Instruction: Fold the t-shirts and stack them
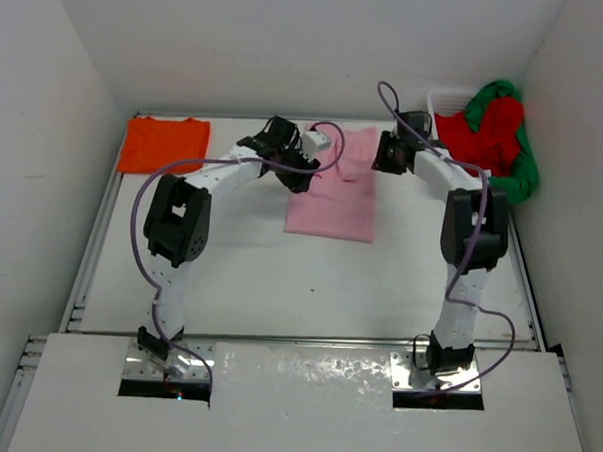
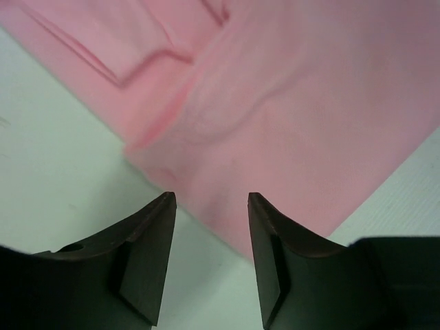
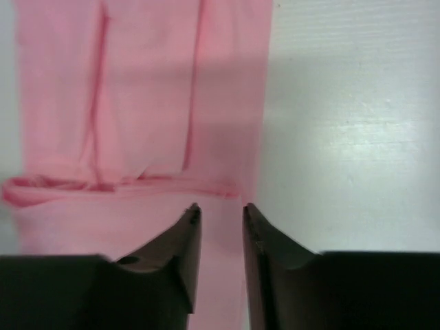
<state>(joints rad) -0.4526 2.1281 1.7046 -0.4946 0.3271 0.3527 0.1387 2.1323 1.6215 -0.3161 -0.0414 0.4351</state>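
The pink t-shirt (image 1: 332,207) lies folded in the middle of the table, far side. My left gripper (image 1: 296,166) hangs over its left edge, open, and a corner of the pink cloth (image 2: 309,103) lies below the empty gap (image 2: 210,198). My right gripper (image 1: 385,155) is at the shirt's right edge, open by a narrow gap (image 3: 221,207), directly above the straight cloth edge (image 3: 137,89) with nothing held. The orange t-shirt (image 1: 165,145) lies folded flat at the far left. The red t-shirt (image 1: 486,134) and the green t-shirt (image 1: 524,171) are bunched at the far right.
A white mesh basket (image 1: 449,95) stands in the far right corner, with the red and green shirts heaped in and over it. White walls close in on the table at the left, back and right. Both arm bases sit at the near edge.
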